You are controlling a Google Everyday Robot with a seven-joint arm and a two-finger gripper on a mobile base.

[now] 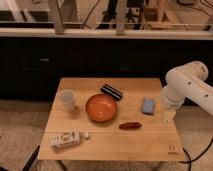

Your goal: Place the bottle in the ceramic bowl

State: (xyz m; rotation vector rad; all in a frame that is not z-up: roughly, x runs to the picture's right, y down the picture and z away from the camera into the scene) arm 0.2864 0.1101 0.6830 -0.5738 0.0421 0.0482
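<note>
**A:** Where is the gripper?
**B:** The gripper (169, 116) hangs at the right edge of the wooden table (150, 145). Its fingers are spread apart and hold nothing.
**A:** What lies closest to the fingers?
**B:** A blue pad (148, 105) lies just beside them, and a red-brown item (130, 125) is near.
**A:** And farther off?
**B:** The ceramic bowl (101, 107) sits mid-table. The bottle (66, 140) lies on its side at the front left corner, well apart from the fingers and outside the bowl.

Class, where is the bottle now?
In the camera view, the bottle lies at the front-left corner of the table, below the white cup; the gripper hangs at the right edge.
</note>
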